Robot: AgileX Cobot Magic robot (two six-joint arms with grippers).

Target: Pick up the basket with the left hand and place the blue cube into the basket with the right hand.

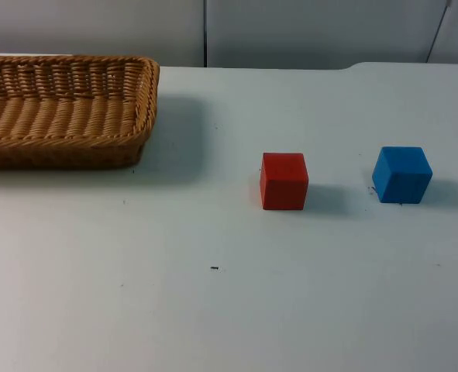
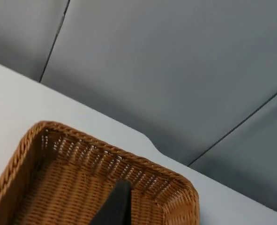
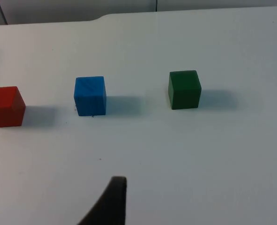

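Three cubes on white table [image 1: 213, 310]: blue cube [image 3: 90, 95] ahead of right gripper [image 3: 112, 201], between red cube [image 3: 5, 106] and green cube [image 3: 184, 89], well apart from both. Risk: right grabs wrong cube. Basket [image 2: 82, 187] empty, under left gripper [image 2: 115, 206]; rim slip possible. Finger spacing, both: cannot tell

From above, the wicker basket [image 1: 66, 108] runs off the left edge, so its far end can't be seen. On the left wrist camera its near part is cut off and one black fingertip [image 2: 116, 206] hides some weave. The red cube [image 3: 5, 106] is clipped at the right wrist picture's edge.
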